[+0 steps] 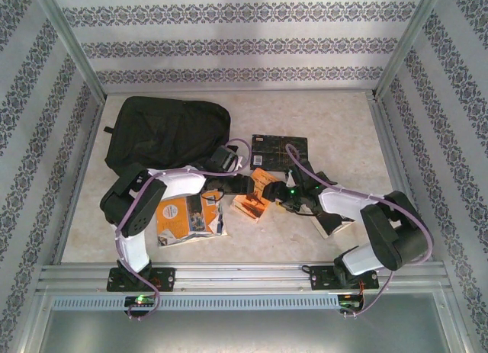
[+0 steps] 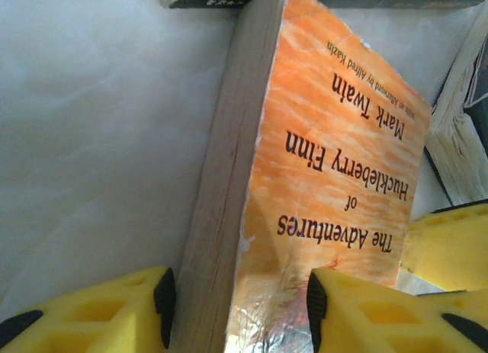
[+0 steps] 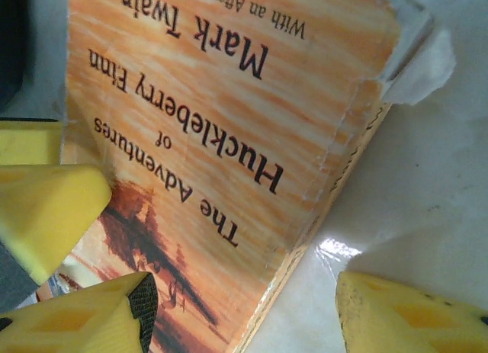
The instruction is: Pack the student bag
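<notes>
Leaving the large black soft fabric backpack [image 1: 164,132] lying flat at the table's [image 1: 343,117] far-left corner, insides hidden. Bracketing a tilted orange paperback book [image 2: 335,162] mid-table with the left gripper [image 2: 240,292], grip impossible to tell. Straddling its corner with the right gripper [image 3: 244,292], fingers standing wide.

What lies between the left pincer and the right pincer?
The orange Huckleberry Finn paperback; wrist views show left pincer and right pincer straddling it.
</notes>
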Robot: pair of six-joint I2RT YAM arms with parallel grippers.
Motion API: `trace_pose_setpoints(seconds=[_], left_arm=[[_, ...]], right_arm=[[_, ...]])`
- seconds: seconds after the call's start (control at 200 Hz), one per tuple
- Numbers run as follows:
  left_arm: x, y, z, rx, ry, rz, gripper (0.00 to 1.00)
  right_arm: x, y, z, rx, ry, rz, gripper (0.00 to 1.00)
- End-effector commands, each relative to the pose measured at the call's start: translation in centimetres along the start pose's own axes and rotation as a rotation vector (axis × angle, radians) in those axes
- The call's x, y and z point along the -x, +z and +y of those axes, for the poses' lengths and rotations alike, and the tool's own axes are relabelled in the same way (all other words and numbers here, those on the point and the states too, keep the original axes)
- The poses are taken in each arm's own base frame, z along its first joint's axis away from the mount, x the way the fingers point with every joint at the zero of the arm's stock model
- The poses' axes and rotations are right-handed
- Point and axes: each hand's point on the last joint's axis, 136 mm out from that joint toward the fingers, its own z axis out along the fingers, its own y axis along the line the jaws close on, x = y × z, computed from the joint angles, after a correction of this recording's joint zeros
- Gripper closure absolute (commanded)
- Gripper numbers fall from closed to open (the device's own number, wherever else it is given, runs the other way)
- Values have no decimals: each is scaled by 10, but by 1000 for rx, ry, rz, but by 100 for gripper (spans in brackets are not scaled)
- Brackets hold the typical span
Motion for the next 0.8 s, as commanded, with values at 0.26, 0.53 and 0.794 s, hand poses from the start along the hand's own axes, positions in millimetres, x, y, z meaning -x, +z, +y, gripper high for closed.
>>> trace_pose_setpoints(seconds=[0.26, 0.53, 0.794], left_arm=[[-10, 13, -2, -85, -59, 33, 70], [-17, 19, 0, -104, -78, 55, 81], [-17, 21, -10, -169, -100, 53, 82]], right_arm=[[12, 7, 20, 147, 34, -16, 38], [18, -13, 34, 227, 28, -96, 39], [20, -11, 31, 210, 25, -111, 46]])
